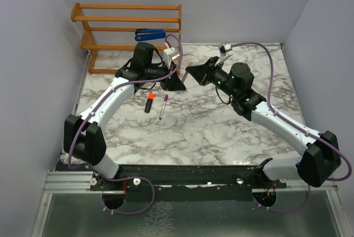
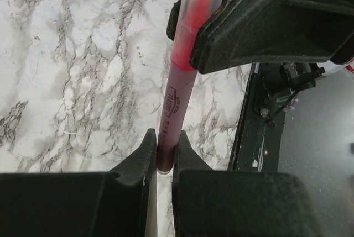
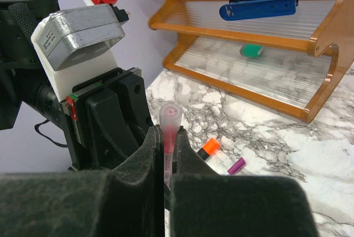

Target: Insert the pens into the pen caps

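both claws meet above the far middle of the desk (image 1: 221, 132), one pink pen (image 2: 176, 99) between them. the left claw (image 2: 161, 157) is clamped on the pen's lower barrel; the right claw (image 3: 166, 148) is clamped on the translucent pink cap (image 3: 170, 116) end. to seat it well, keep pen and cap on one axis and press straight, without twisting. the pen is slim, translucent, with print on its side. the black marker (image 1: 149, 104) with orange cap and the grey pen (image 1: 162, 108) with purple cap lie near on the desk.

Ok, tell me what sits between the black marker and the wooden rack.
In the top external view, the left claw stands between the black marker and the wooden rack.
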Available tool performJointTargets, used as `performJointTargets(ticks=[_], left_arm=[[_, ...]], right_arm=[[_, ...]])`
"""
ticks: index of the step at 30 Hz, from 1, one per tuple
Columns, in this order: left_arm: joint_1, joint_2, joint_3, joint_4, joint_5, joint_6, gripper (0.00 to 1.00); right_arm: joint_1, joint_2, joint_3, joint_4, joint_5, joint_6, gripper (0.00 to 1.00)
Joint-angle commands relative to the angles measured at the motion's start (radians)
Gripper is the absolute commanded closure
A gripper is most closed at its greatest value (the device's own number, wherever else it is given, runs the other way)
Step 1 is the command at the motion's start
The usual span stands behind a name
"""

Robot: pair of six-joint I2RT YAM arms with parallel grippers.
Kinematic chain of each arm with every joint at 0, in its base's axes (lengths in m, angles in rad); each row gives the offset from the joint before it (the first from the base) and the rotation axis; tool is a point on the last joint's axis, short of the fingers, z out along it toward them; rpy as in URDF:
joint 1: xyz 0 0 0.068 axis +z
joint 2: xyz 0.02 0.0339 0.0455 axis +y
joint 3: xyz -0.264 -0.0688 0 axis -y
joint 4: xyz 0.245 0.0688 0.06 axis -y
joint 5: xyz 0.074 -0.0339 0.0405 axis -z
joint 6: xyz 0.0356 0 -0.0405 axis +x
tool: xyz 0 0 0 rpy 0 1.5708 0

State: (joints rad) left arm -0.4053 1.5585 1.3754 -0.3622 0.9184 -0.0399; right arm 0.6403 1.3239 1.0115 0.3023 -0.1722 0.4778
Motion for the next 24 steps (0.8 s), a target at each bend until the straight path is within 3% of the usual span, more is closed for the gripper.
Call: performJointTargets(ticks=[1,9,17,20,22,24], left_arm=[[0.066,-0.023,0.203,0.442,-0.176,-0.057,1.00],[0.071,-0.054,0.109,0.419,-0.207,-0.036,1.00],[0.072,-0.170,-0.178,0.364,-0.310,0.030,1.00],[0.071,-0.204,-0.259,0.328,-0.334,0.035,1.00],[0.069,-0.220,-0.296,0.300,-0.353,0.065,1.00],[0.069,-0.227,-0.324,0.263,-0.384,0.096,1.00]], right_arm=[[0.154,0.077,-0.158,-0.503,-0.458,0.029,1.00],[0.155,0.071,-0.125,-0.526,-0.418,0.015,1.00],[0.148,0.075,0.048,-0.552,-0.172,-0.039,0.98],[0.138,0.110,0.129,-0.525,-0.117,-0.056,0.70],[0.122,0.130,0.185,-0.498,-0.070,-0.070,0.39],[0.097,0.135,0.252,-0.488,-0.018,-0.085,0.23]])
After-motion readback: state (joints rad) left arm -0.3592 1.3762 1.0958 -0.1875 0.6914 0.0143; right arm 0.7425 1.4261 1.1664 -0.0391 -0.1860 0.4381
